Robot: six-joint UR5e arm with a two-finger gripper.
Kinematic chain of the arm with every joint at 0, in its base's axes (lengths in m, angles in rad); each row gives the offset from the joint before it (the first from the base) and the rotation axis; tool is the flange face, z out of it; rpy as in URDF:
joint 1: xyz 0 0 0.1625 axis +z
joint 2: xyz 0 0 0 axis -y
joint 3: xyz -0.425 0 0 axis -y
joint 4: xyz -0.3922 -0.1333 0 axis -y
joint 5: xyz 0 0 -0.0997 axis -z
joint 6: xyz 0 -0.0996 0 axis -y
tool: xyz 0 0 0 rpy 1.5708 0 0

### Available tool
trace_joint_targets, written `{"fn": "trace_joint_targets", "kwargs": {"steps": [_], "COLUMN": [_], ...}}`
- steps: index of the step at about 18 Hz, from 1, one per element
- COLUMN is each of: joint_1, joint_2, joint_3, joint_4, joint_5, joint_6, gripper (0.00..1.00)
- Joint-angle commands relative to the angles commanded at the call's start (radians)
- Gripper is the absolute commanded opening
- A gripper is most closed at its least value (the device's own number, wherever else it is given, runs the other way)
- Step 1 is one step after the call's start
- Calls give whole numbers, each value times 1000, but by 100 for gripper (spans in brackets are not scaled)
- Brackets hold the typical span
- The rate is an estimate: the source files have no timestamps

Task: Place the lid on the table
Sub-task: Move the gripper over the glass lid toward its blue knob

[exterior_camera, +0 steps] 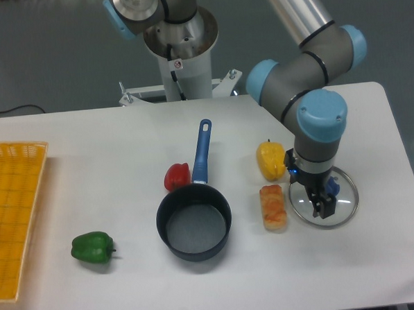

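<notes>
The gripper (323, 206) points straight down over the lid (343, 210), its dark fingers (318, 205) well above the glass; whether they are spread or pinched cannot be told from this angle. The lid lies flat on the table (88, 147), a small blue knob showing just beside the fingers. Left of the lid, a breaded food piece (273, 206) sits close by, with a yellow pepper (270, 159) behind it. Further left of the lid stand the saucepan (194, 221), a red pepper (177, 176), a green pepper (92, 247) and a yellow mesh tray (12, 214).
</notes>
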Motion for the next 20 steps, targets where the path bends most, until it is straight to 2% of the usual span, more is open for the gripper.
{"fn": "trace_joint_targets", "kwargs": {"steps": [6, 16, 20], "joint_1": [-29, -40, -43], "joint_2": [12, 11, 28], "joint_3": [-12, -35, -35], "joint_4": [2, 3, -2], "joint_5": [-5, -11, -14], "joint_6": [-9, -144, -152], "gripper": [100, 100, 100]}}
